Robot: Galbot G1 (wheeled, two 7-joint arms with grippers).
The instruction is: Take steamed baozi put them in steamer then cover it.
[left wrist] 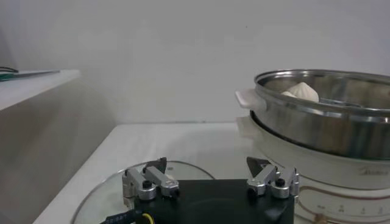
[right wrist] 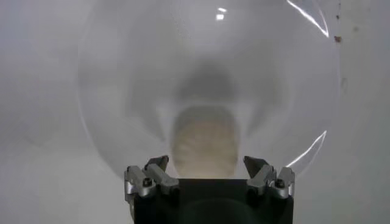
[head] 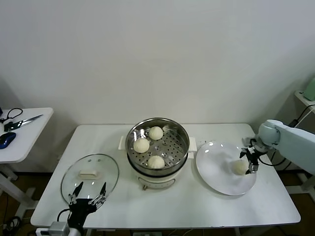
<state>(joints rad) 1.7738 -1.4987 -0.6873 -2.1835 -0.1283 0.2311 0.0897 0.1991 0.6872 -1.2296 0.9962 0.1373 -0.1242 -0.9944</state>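
Observation:
The steamer (head: 183, 142) stands mid-table with three baozi on its perforated tray: one at the back (head: 155, 132), one on the left (head: 141, 145) and one at the front (head: 156, 162). A fourth baozi (head: 239, 167) lies on the white plate (head: 216, 172) to the right. My right gripper (head: 248, 161) is open, low over the plate, with its jaws on either side of this baozi. In the right wrist view the baozi (right wrist: 204, 143) sits just ahead of my right gripper (right wrist: 206, 160). My left gripper (head: 88, 194) is open and empty over the near edge of the glass lid (head: 90, 177).
The glass lid with a white handle lies flat on the table left of the steamer; it also shows in the left wrist view (left wrist: 116, 189) under my left gripper (left wrist: 207, 170). The steamer (left wrist: 323, 122) is close to its right. A side table (head: 19, 132) with scissors stands far left.

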